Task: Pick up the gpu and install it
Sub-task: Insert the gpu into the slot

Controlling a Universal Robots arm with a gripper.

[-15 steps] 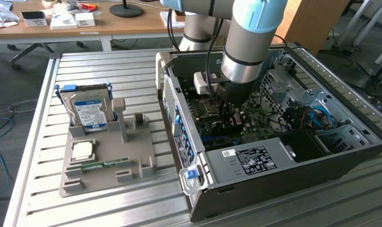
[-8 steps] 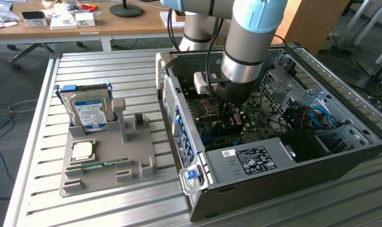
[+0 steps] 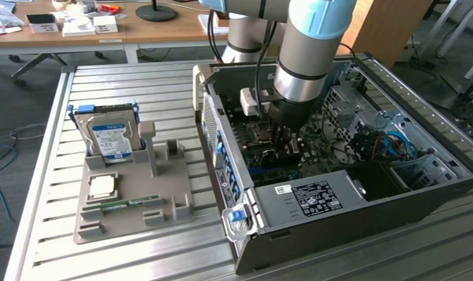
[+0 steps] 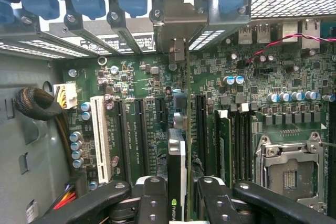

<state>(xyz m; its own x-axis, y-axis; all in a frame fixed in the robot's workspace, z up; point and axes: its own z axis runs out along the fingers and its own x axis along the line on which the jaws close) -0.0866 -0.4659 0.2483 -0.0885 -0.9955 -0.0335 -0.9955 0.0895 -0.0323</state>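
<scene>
gpu (image 4: 177, 177): you see it edge-on, its lower end cut off between the gripper (image 4: 177, 195) fingers.
gpu slot: hidden from you beneath the card.
computer case (image 3: 424, 199) corner: cropped at the exterior view's right.

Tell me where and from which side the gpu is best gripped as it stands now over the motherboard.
Grip the gpu at its upper long edge, coming straight down from above, probably as the gripper does now. The card stands on edge, thin and flat, so the fingers press on its two broad faces. This leaves the lower connector edge free toward the motherboard slots and the metal bracket toward the case's rear.
</scene>
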